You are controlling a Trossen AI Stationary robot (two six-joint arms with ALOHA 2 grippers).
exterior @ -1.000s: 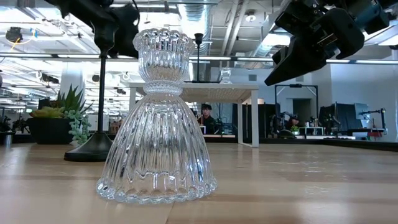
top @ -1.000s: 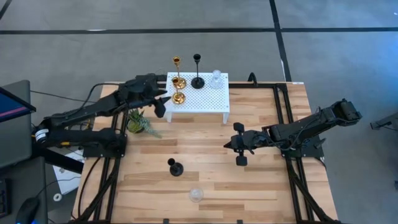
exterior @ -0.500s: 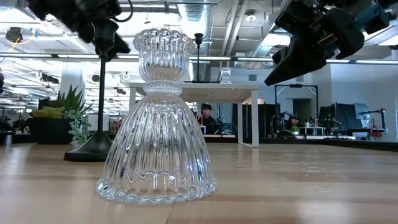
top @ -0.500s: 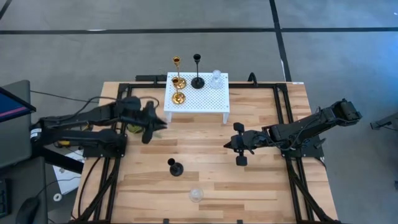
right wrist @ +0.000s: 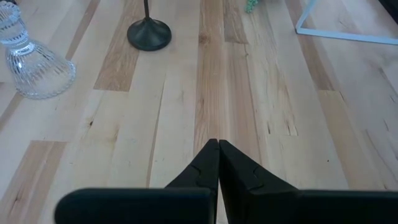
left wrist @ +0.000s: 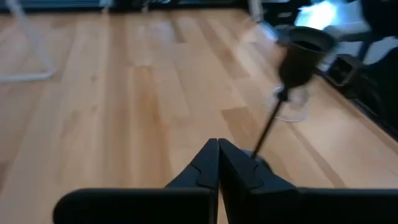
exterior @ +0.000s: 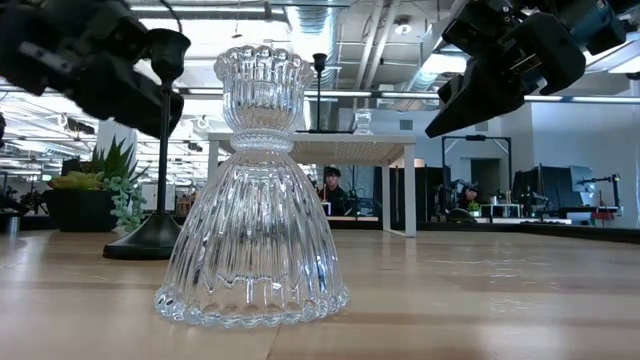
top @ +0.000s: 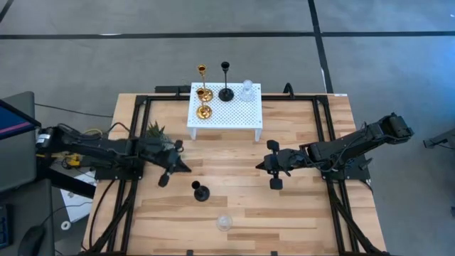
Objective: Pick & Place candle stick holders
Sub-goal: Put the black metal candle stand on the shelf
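Two gold candle stick holders (top: 204, 102), a black one (top: 225, 92) and a clear glass one (top: 247, 90) stand on a white perforated stand (top: 234, 112) at the table's far side. Another black holder (top: 201, 192) and another clear glass holder (top: 224, 222) stand on their round bases on the wood near the front. My left gripper (top: 183, 168) hovers shut and empty just left of that black holder (left wrist: 292, 68). My right gripper (top: 259, 165) hangs shut and empty right of the table's middle.
A small green plant (top: 158, 131) sits at the left, partly under my left arm. The white stand's legs (right wrist: 348, 34) rest on the far part of the table. Bare wood (top: 298, 213) lies at the near right.
My left gripper has drawn away from the gold holders on the stand, swinging toward the table's near edge and sinking. It has tipped up from pointing steeply down to nearly level. Its fingers, apart by the stand, have shut on nothing. The holders have stayed put.
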